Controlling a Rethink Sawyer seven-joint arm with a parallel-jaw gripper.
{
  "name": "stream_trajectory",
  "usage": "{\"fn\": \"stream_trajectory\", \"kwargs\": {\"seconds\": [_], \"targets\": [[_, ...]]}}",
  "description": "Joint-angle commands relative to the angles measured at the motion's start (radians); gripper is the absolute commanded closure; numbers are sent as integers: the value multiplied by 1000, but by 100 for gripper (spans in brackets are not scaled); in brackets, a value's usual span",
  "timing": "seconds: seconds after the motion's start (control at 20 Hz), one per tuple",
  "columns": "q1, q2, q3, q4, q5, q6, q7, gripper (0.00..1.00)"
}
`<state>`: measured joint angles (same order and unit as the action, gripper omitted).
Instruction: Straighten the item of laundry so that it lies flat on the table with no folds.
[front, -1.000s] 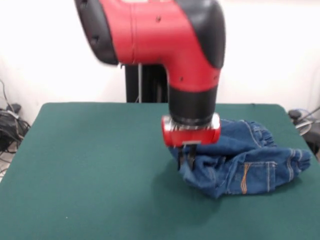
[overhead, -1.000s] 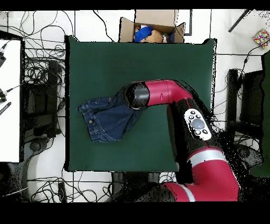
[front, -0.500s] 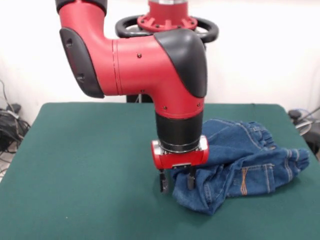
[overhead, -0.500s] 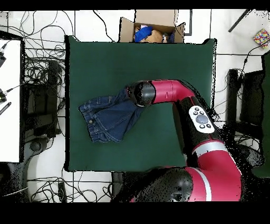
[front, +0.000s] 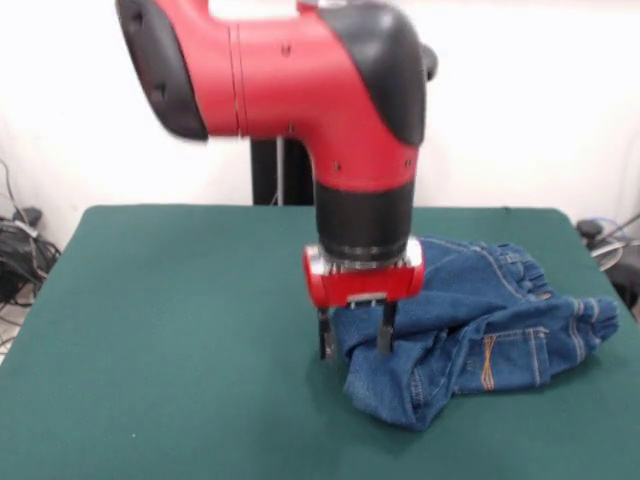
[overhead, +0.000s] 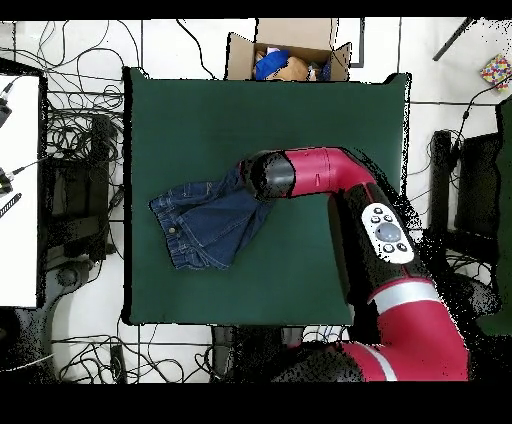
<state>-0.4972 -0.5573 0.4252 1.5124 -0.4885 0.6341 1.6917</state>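
Observation:
The blue denim jeans (front: 480, 320) lie crumpled and folded over on the right half of the dark green table (front: 180, 300). The gathered waistband is at the far right and orange stitching shows on the front fold. My gripper (front: 354, 340) points straight down over the jeans' left edge. It is open and empty, with one finger left of the cloth and one in front of it. In the overhead view the jeans (overhead: 205, 228) lie at the table's (overhead: 320, 120) left-middle, and the arm's wrist (overhead: 268, 176) covers their upper right corner and hides the gripper.
A cardboard box (overhead: 290, 52) with toys stands beyond the table's top edge in the overhead view. Cables and equipment lie on the floor round the table. The pedestal (front: 280, 170) stands behind the table's far edge.
One second ago the gripper was shut on the jeans' left edge. It then moved left, opened and let the cloth go, and now stands at about the same height.

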Motion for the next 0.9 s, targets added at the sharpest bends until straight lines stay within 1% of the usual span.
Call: {"fn": "stream_trajectory", "kwargs": {"seconds": [0.05,0.15,0.35,0.45,0.65,0.9], "targets": [[20,-261,67,215,77,87,-18,0],[24,-339,69,270,120,115,-4,0],[44,-417,59,335,189,155,19,0],[65,-447,41,368,204,142,46,0],[106,-466,8,413,218,95,104,0],[138,-434,-22,426,212,33,140,0]]}}
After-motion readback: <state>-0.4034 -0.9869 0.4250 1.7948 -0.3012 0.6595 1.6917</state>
